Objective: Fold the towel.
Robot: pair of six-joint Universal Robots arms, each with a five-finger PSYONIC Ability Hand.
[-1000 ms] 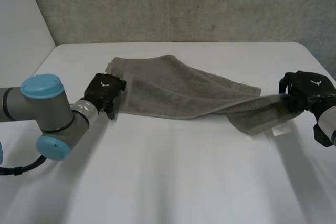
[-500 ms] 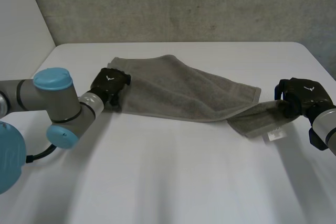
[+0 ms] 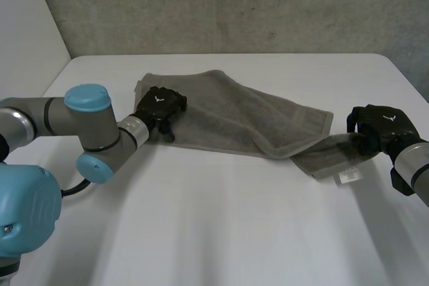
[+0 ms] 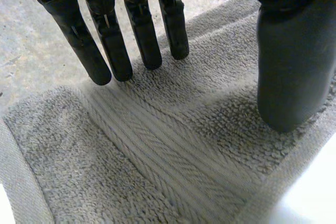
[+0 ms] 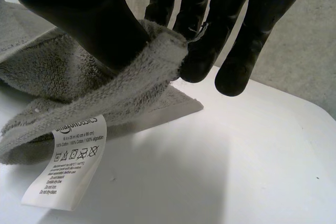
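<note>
A grey towel (image 3: 228,115) lies loosely bunched across the far half of the white table (image 3: 234,232). My left hand (image 3: 161,106) rests on the towel's left end. There its straight fingers (image 4: 136,30) and thumb press down on the pile of the towel (image 4: 147,150), spread apart and gripping nothing. My right hand (image 3: 379,125) holds the towel's right end just above the table. Thumb and fingers of my right hand (image 5: 89,19) pinch a thick fold of the towel (image 5: 63,87) at its edge. A white care label (image 5: 68,161) hangs below that fold.
My left arm's elbow (image 3: 87,98) reaches across the table's left side, low over the surface. A grey wall (image 3: 234,5) stands right behind the table's far edge. Bare table stretches from the towel to the near edge.
My left hand has slid right from beside the towel onto its left end. My right hand has sunk a little, still holding the right end.
</note>
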